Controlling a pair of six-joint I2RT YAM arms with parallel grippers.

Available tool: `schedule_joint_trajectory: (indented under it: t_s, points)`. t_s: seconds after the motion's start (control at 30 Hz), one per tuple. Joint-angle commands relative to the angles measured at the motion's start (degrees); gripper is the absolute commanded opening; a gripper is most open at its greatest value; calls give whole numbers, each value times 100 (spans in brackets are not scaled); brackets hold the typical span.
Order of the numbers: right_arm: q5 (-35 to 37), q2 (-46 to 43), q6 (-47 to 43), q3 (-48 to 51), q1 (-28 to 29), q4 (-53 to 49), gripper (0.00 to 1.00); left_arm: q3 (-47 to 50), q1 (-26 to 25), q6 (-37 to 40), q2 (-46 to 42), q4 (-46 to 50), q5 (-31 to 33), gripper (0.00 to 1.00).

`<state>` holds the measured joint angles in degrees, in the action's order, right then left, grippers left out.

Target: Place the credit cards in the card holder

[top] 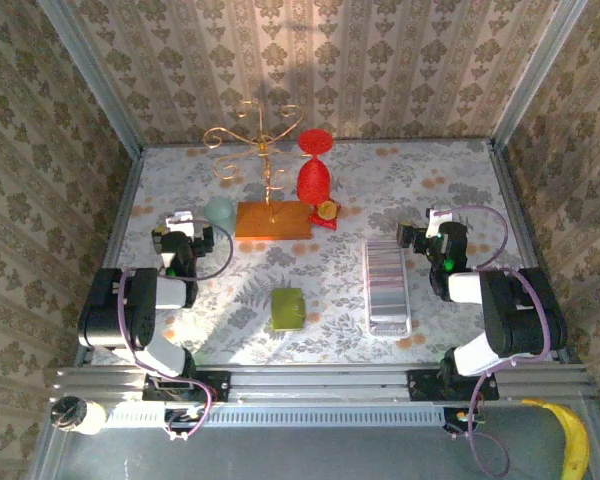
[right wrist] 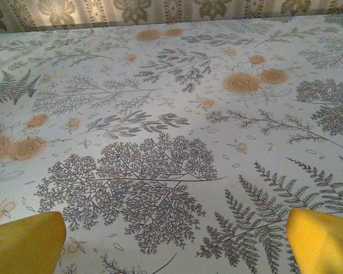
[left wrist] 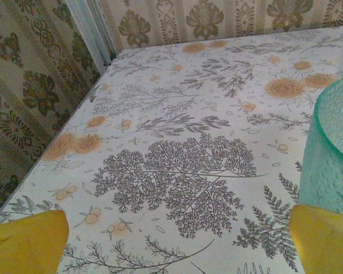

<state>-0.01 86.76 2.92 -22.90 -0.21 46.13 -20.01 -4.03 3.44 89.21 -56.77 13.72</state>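
A long clear rack lies right of centre on the floral table. A flat green square case rests near the front middle. I cannot tell which of the two is the card holder. Whitish-grey, blue and pinkish credit cards can be made out; they stand in a row in the long rack. My left gripper hovers at the left, open, its yellow fingertips wide apart over bare cloth. My right gripper, just right of the rack's far end, is open too, with nothing between its fingertips.
A teal textured cup stands just right of the left gripper. At the back stand a gold wire stand on an orange base and a red hourglass-shaped vase. Walls close in the table on three sides.
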Motion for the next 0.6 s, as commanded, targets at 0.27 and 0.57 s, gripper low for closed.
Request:
schedule_joint_trajectory:
  t_s: [0.27, 0.57]
  points:
    - [107, 60, -100, -130, 30, 80, 100, -123, 47, -98, 19, 114, -93, 100]
    - [107, 60, -98, -135, 32, 80, 100, -126, 53, -99, 20, 111, -97, 100]
